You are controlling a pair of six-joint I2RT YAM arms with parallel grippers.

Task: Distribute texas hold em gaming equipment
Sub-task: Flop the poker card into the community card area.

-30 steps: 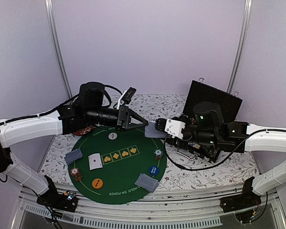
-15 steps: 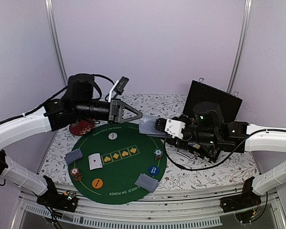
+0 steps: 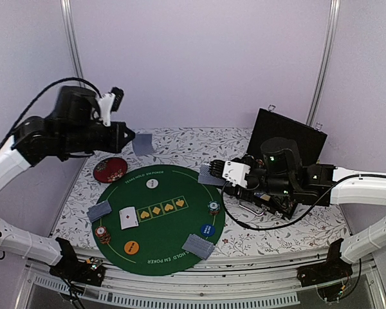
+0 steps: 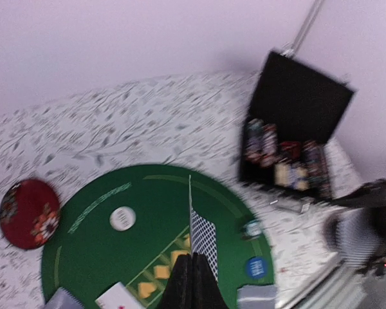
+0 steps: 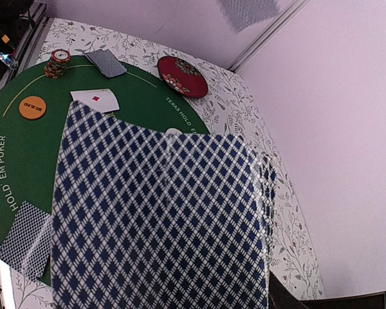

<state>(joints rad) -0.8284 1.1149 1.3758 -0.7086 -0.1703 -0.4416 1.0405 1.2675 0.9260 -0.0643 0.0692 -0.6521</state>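
Because playing cards are thin, light and slick-faced, we treat them as parts that flex easily and slide over one another. We judge that a lone card should be pinched near one edge with the pads flat on both faces. A pack should be clamped across its thickness, firmly enough that it does not fan out or shed cards. Neither item is fragile, but a card can crease if pressed against the table.

The left gripper (image 3: 125,138) is fully closed on a single card (image 3: 142,143). It holds the card high above the far left part of the table, beyond the green mat (image 3: 174,222). In the left wrist view this card stands edge-on, rising from between the closed fingertips (image 4: 192,283).

The right gripper (image 3: 220,174) is partly closed around the deck (image 3: 210,174), which is held in the air over the right rim of the mat, back side up. In the right wrist view the patterned back of the deck fills most of the frame, so we cannot see the finger contact itself. We infer the grip from the top view.

Dealt cards (image 3: 100,210), chip stacks (image 3: 102,233) and buttons (image 3: 152,183) lie on the mat.
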